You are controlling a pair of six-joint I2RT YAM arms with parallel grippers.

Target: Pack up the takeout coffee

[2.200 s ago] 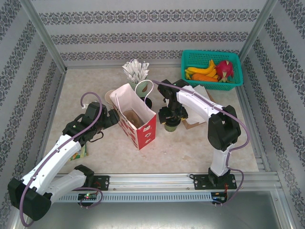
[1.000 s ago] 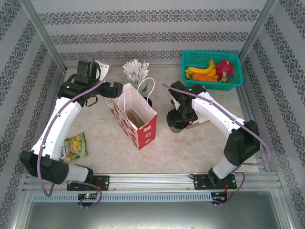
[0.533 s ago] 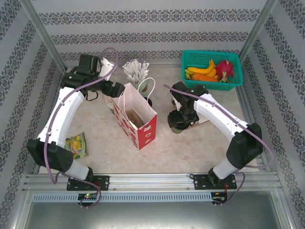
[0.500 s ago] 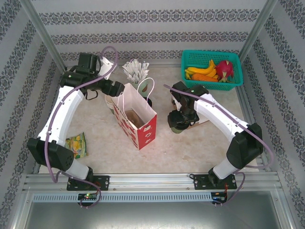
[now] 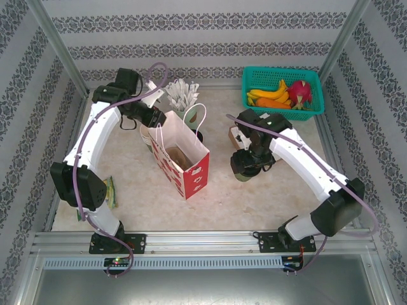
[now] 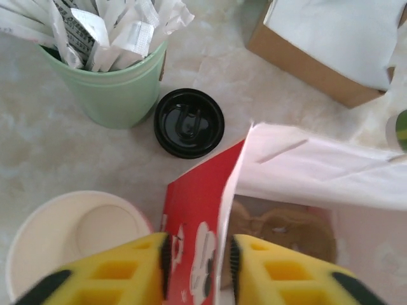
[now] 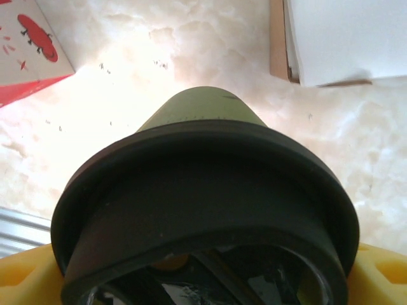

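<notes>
Marble-pattern table [image 5: 216, 197]: carrying every item below, though for the coffee this cannot be told. Red-and-white paper bag [image 5: 184, 159]: standing open at centre, handles up, with 1 brown pastry-like item [image 6: 280, 232] lying at its bottom. Teal plastic basket [image 5: 248, 86]: sitting in the rear right corner, holding bananas [image 5: 270, 92] and 1 dragon fruit [image 5: 300, 91]. Brown napkin box [image 6: 305, 67]: lying right of the bag. Left gripper [image 6: 197, 267]: hanging over the bag's rear rim, jaws narrow, 1 yellow finger standing on each side of the red wall; whether they are pinching it cannot be told. Right gripper [image 7: 203, 276]: clamping the takeout coffee [image 7: 203, 184] at lid level. The coffee is right of the bag, just in front of the napkin box, black lid uppermost; whether it is touching the table cannot be told. Mint-green cup [image 6: 127, 89] of paper-wrapped sticks: standing behind the bag. Stack of cream paper cups [image 6: 70, 241]: standing just beside the bag's rear left corner. Yellow-green snack packet [image 5: 109, 192]: lying front left, partly hidden. Round black lid [image 6: 189, 122]: lying between the mint-green cup and the bag.
</notes>
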